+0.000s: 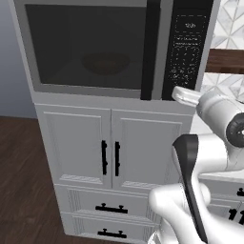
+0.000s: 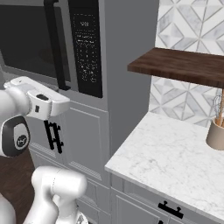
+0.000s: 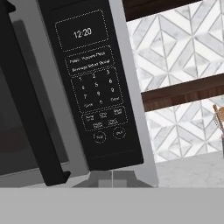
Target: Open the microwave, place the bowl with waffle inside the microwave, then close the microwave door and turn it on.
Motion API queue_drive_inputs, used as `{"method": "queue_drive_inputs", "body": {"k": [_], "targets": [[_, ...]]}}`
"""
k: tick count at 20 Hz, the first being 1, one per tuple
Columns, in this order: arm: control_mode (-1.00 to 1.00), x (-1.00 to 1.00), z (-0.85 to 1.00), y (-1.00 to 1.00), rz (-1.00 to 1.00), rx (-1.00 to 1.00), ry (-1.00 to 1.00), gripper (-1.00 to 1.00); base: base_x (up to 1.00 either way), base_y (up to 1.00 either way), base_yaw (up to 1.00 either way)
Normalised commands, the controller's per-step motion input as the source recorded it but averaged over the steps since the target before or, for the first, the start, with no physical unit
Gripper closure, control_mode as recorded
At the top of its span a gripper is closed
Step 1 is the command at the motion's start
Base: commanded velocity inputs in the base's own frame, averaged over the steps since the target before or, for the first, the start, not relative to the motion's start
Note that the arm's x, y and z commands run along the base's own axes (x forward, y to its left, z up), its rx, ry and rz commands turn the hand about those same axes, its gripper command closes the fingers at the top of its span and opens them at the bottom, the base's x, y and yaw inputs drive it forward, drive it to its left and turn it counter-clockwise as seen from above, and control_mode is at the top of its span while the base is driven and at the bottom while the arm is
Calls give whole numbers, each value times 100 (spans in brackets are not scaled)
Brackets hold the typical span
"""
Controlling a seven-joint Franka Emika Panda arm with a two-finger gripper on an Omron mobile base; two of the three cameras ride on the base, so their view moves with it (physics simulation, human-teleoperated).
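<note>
The microwave (image 1: 95,47) is built in above grey cabinets, and the microwave door (image 1: 86,43) is closed, its black bar handle (image 1: 151,47) upright. Behind the dark glass a dim reddish-brown round shape, the bowl with waffle (image 1: 106,63), sits inside; the waffle itself cannot be made out. The black keypad panel (image 3: 96,87) reads 12:20 and also shows in the right base view (image 2: 87,48). My gripper (image 3: 112,177) is shut on nothing, its tips together just below the panel's lower edge. The white hand (image 2: 48,103) hovers under the microwave's lower right corner.
Grey cabinet doors (image 1: 109,152) with short black handles and drawers (image 1: 110,208) lie under the microwave. To the right are a marble counter (image 2: 175,162), a dark wooden shelf (image 2: 183,63) and a tan utensil holder (image 2: 216,131). Dark wood floor (image 1: 24,181) lies to the left.
</note>
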Motion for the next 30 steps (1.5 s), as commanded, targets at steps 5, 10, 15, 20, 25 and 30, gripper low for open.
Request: {"method": "queue_drive_inputs", "body": {"k": [5,10,15,20,25,30], "targets": [[-100,29,-3,-3,1,0,0,100,0,0,0],[-100,44,-2,-1,2,0,0,100,0,0,0],[-100,34,-2,-12,0,0,0,100,0,0,0],[-100,29,-16,-5,1,0,0,100,0,0,0],[-100,8,-16,-24,3,0,0,100,0,0,0],[-100,24,0,-6,0,0,0,100,0,0,0]]}}
